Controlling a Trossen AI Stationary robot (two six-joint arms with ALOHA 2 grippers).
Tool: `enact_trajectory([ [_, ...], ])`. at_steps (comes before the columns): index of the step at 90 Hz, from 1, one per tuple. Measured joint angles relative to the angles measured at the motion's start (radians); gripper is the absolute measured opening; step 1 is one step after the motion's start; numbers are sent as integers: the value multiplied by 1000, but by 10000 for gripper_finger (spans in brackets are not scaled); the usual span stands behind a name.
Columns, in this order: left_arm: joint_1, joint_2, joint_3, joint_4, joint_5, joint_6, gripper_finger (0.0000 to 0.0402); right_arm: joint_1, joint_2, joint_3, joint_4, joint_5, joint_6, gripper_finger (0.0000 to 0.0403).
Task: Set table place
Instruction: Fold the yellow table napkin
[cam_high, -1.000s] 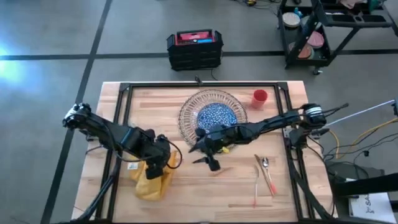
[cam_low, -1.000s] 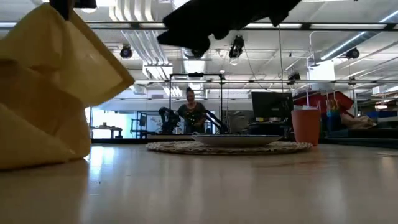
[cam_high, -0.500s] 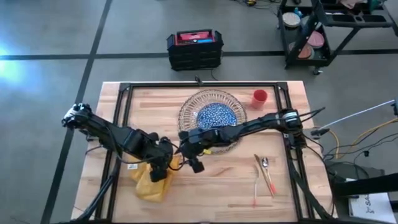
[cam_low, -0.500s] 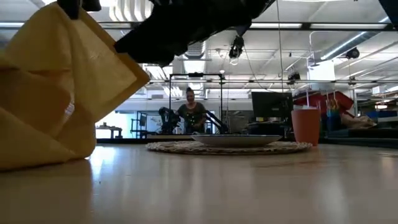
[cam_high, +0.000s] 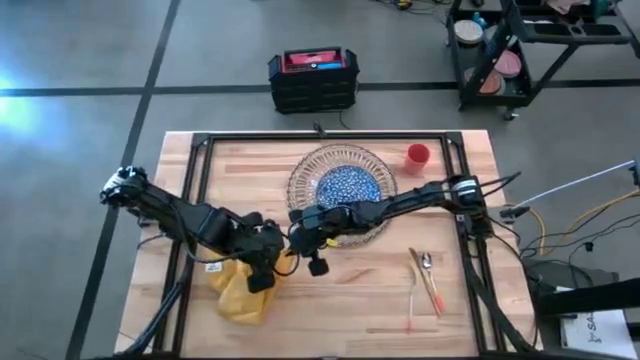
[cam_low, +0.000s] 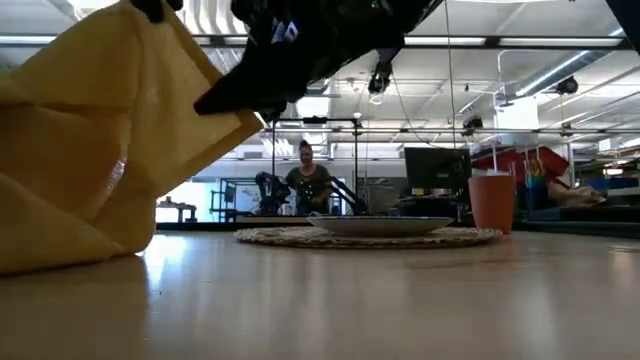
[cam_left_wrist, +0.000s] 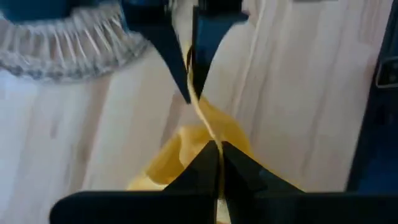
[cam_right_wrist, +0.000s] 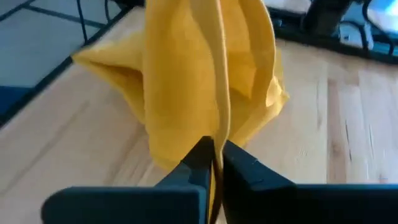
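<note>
Sharing one yellow napkin (cam_high: 245, 290) over the table (cam_high: 330, 310), both arms met near its left front.

The cloth hung between them, its stretched edge running left to right; the left gripper (cam_high: 262, 270) was pinched on one corner and the right gripper (cam_high: 303, 245) was closed on the next, with the plates (cam_high: 340, 185) just behind. No writing looked readable.
</note>
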Motion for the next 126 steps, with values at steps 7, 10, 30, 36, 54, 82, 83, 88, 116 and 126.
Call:
enact_trajectory([
  [7,1,-9,0,3,0,14,0,0,-8,0,-65,55,-3,0],
  [10,1,-12,2,2,-1,14,0,0,-15,-4,-100,84,-6,0],
  [30,1,-35,18,5,-54,12,19,0,-85,-11,-198,174,-44,0],
  [36,1,-35,16,5,-57,12,26,0,-109,-13,-211,184,-57,0],
  [54,1,-30,-9,4,-62,11,42,1,-180,-25,-304,244,-75,0],
  [82,-1,-28,-19,-55,-76,-12,52,1,-335,-189,-430,342,-16,0],
  [83,-1,-28,-19,-57,-77,-12,52,1,-344,-199,-432,343,-8,0],
  [88,-1,-28,-21,-58,-88,-12,52,6,-385,-252,-431,342,23,0],
  [116,25,-28,-182,159,-230,46,62,94,-575,-454,-346,364,127,0],
  [126,53,-28,-256,389,-233,162,74,113,-610,-470,-319,391,133,0],
])
